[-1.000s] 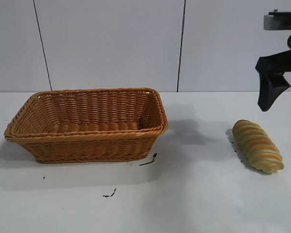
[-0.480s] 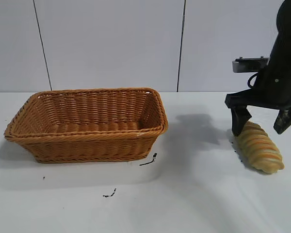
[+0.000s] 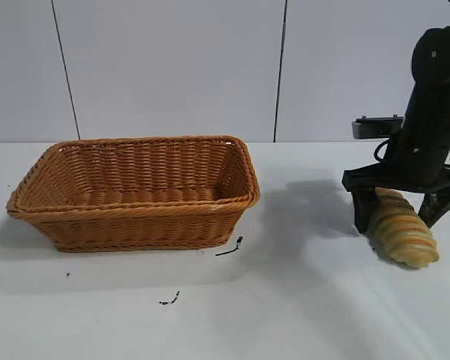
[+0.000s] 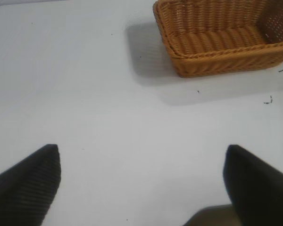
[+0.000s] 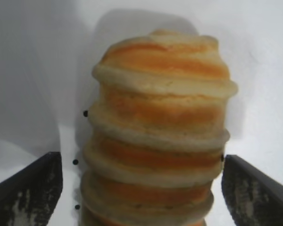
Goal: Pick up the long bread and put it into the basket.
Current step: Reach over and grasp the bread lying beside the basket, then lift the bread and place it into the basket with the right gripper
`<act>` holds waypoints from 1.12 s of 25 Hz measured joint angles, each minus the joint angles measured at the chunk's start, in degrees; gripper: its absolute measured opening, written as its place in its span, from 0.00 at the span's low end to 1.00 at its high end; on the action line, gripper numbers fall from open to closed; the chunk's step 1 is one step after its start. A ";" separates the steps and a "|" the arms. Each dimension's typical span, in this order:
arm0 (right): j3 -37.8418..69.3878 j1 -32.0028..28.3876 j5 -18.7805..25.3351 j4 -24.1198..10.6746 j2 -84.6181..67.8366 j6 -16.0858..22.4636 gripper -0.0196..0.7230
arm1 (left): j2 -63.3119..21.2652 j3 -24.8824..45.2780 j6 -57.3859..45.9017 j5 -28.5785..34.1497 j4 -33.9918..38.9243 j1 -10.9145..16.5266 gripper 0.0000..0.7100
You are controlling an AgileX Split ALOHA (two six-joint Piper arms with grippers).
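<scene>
The long bread (image 3: 401, 232), a golden-tan loaf with pale ridged stripes, lies on the white table at the right; it fills the right wrist view (image 5: 160, 136). My right gripper (image 3: 401, 214) is open and straddles the loaf's far end, one finger (image 3: 362, 210) on each side, small gaps showing. The orange-brown wicker basket (image 3: 135, 214) stands empty at the left and shows in the left wrist view (image 4: 226, 49). My left gripper (image 4: 141, 183) is open and empty above bare table, outside the exterior view.
Small dark specks (image 3: 229, 249) lie on the table by the basket's front right corner, and more (image 3: 169, 300) nearer the front. A grey panelled wall stands behind the table.
My right arm has come down from the upper right and its open fingers now stand on either side of the bread. The bread and basket have not moved.
</scene>
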 joint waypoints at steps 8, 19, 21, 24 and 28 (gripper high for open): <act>-8.86 -0.04 9.30 -0.41 -4.75 -1.25 0.22 | 0.00 0.00 0.00 0.00 0.00 0.00 0.98; -32.39 5.86 24.09 -0.66 -6.71 -5.99 0.21 | 0.00 0.00 0.00 0.00 0.00 0.00 0.98; -36.47 7.74 25.71 -0.66 -5.18 -7.67 0.21 | 0.00 0.00 0.00 0.00 0.00 0.00 0.98; -42.82 11.14 26.82 -0.66 -1.51 -11.09 0.21 | 0.00 0.00 0.00 0.00 0.00 0.00 0.98; -50.51 17.15 26.87 0.04 3.94 -16.71 0.21 | 0.00 0.00 0.00 0.00 0.00 0.00 0.98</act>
